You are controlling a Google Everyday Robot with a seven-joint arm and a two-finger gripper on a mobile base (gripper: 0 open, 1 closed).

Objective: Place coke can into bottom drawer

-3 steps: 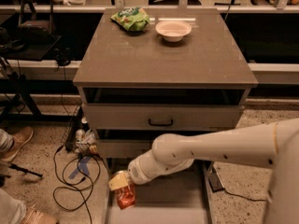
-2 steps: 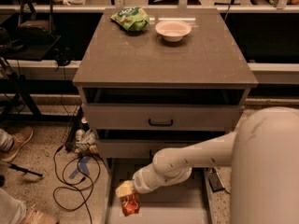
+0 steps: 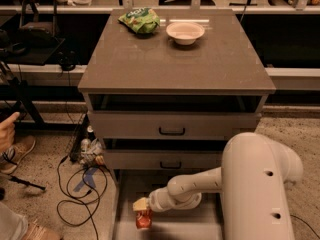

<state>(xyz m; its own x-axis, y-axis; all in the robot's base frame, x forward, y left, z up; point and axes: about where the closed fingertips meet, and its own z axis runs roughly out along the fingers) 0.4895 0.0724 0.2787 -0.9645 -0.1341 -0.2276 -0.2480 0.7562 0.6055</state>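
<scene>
Three drawers are stacked in the grey square-topped cabinet point(image 3: 175, 69), and only the lowest, the wide, shallow grey bottom drawer point(image 3: 185, 228), is pulled out toward the camera. Its front edge is cut off by the lower border. The two upper drawers with black handles point(image 3: 172, 125) are seen nearly shut, with a dark gap above each.

Within the bottom drawer's outline, in its left half, the small red coke can point(image 3: 143, 219) is held upright. The gripper point(image 3: 141, 205) at the end of the white arm point(image 3: 200, 186) is positioned directly over the can. Its pale yellowish fingers point(image 3: 140, 203) are closed on the can's upper part, so the top is hidden. Whether the can's base touches the drawer floor cannot be told.

On the cabinet top, toward the far edge, a green crinkly chip bag point(image 3: 140, 20) and a shallow white bowl point(image 3: 185, 32) are set just beside each other. The drawer's right side is covered by the bulky white housing point(image 3: 260, 194) of the arm — nothing of that rail can be made out. At the left border a person's hand point(image 3: 7, 129) is partly cut off.
</scene>
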